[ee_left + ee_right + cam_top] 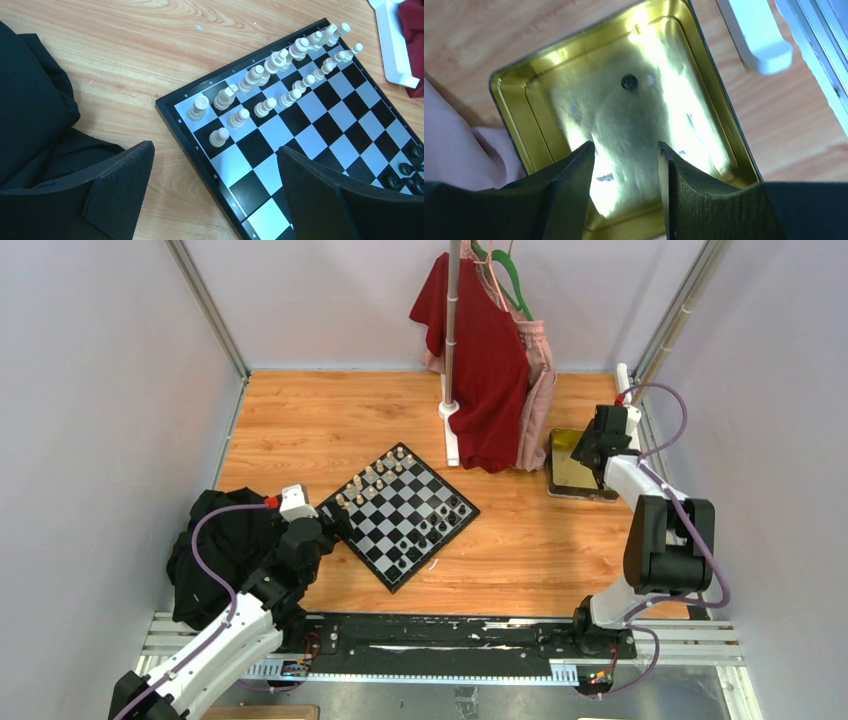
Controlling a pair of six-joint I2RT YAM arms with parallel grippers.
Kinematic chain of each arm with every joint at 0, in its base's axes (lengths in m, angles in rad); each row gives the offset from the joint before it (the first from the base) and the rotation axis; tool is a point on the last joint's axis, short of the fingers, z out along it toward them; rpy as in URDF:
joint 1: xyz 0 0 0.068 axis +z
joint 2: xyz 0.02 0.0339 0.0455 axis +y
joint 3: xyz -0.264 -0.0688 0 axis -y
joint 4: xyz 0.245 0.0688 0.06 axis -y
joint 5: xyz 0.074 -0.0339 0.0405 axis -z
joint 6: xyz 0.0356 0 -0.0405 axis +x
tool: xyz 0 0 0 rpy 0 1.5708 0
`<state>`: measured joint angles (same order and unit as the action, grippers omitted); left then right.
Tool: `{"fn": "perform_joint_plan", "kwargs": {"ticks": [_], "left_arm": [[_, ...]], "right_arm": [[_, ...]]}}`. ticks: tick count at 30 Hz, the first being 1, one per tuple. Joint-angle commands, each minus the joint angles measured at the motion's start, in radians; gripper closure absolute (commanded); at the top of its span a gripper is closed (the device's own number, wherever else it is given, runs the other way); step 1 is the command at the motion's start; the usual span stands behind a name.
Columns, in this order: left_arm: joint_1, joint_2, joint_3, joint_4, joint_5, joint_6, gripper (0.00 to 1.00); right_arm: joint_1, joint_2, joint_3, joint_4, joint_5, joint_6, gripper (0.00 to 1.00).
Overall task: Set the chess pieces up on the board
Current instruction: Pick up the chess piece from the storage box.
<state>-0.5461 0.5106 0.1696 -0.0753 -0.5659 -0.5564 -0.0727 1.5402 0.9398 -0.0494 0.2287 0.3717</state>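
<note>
One dark piece (629,81) lies in the tray (574,85) beyond the right hand (625,146).

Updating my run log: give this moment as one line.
left fingers: open, over edge of small checkered chessboard near cream chess pieces | right fingers: open, empty, over yellow square tray | black chess pieces: opposite side

In the left wrist view the board (320,130) runs off the frame from 3 to 6 o'clock, its black chess pieces (406,169) at 4 o'clock clipped by the edge. In the right wrist view a dark spot (629,82) at 12 o'clock in the yellow tray (511,125) is too blurred to identify.
</note>
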Motion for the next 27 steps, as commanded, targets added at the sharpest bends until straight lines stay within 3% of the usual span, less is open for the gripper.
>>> {"fn": "perform_joint_plan", "kwargs": {"ticks": [1,11,27], "left_arm": [[-0.006,0.006,0.001,0.038,-0.007,0.007,0.0],[-0.006,0.029,0.006,0.044,-0.007,0.008,0.0],[-0.006,0.058,0.012,0.055,-0.005,0.008,0.0]], "right_arm": [[-0.019,0.078,0.088,0.042,-0.03,-0.018,0.46],[-0.034,0.252,0.202,0.041,-0.03,-0.029,0.47],[-0.06,0.346,0.246,0.041,-0.048,-0.038,0.52]]}}
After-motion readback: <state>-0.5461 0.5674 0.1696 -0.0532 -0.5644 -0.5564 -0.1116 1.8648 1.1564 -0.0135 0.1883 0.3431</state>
